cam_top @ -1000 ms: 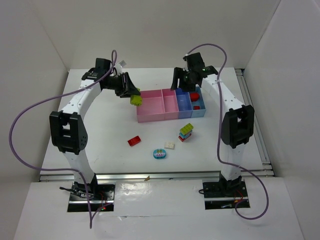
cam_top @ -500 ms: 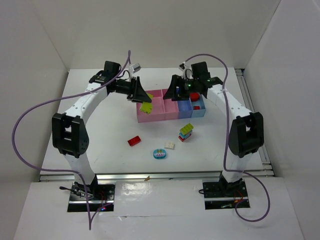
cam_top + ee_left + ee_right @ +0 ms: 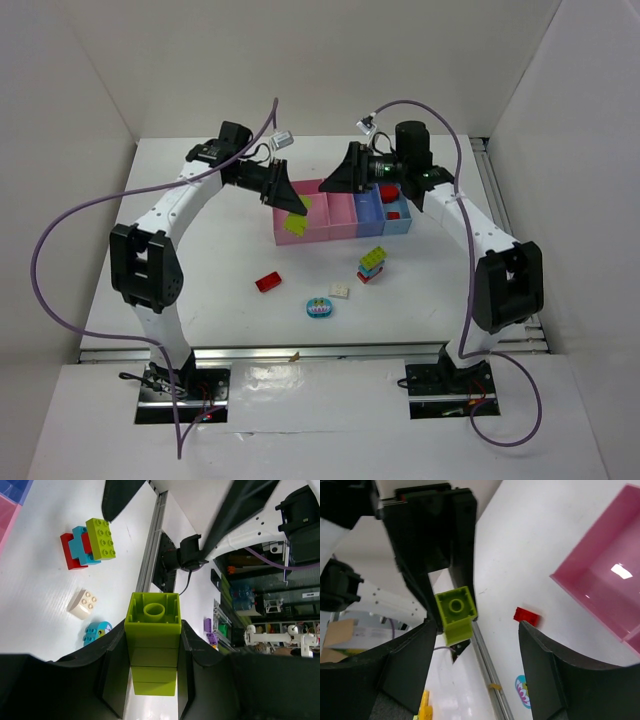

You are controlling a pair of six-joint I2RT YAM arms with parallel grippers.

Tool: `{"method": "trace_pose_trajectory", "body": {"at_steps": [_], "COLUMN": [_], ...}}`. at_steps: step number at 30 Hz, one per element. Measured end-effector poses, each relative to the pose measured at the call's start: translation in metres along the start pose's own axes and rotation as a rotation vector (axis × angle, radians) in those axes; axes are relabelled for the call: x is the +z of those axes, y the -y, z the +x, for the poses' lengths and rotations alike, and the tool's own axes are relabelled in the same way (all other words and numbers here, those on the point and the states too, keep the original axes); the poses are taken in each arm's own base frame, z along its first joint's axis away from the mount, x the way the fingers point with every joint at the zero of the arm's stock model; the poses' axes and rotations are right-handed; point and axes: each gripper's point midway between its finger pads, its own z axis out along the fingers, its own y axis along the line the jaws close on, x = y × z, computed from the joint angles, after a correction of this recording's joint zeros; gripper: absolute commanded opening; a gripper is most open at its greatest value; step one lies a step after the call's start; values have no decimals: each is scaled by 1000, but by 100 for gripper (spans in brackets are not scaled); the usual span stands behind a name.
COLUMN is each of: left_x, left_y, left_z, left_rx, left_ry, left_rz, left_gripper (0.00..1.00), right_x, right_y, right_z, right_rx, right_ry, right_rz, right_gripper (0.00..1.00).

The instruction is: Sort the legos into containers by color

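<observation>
— What has the left claw (image 3: 291, 211) got?

— A yellow-green brick (image 3: 152, 630), pinched between both fingers with its hollow underside facing the wrist camera. From above, the brick hangs over the left end of the wide pink bin (image 3: 312, 237).

— And the right claw (image 3: 333, 182)?

— Spread wide with nothing in it. It points left, over the back of the narrow pink bin (image 3: 343, 214).

— How do the bins stand?

— In one row, touching: wide pink, narrow pink, blue (image 3: 368, 211), then light blue (image 3: 400, 224) at the right end. A small red piece (image 3: 393, 214) lies in the light blue one.

— What is loose on the desk (image 3: 200, 260)?

— In front of the bins, a red brick (image 3: 268, 282), a cream brick (image 3: 340, 290) and a teal piece with pink (image 3: 320, 307) just beside it. Nearer the bins stands a small stack (image 3: 372, 264): yellow-green on teal on red.
</observation>
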Motion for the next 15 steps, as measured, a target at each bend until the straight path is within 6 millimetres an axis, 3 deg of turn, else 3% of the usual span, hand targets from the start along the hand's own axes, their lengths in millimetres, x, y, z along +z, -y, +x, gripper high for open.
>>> {"method": "trace_pose_trajectory", "body": {"at_steps": [3,9,15], "left_x": [1,1,1], "left_y": [-1,0,-1], "left_z": [2,4,7], "left_rx": [5,14,21], "left_ry": [-6,-11,-19], "left_rz": [14,27,43], "left_gripper": [0,0,0], "right_x": [0,1,20], "right_y": [-10,-27,-31], "right_z": [0,7,25], "right_rx": [-11,-36,-28], "right_ry": [-7,-54,-137], "right_rz": [-59,-159,-230], "right_gripper": [81,81,78]}}
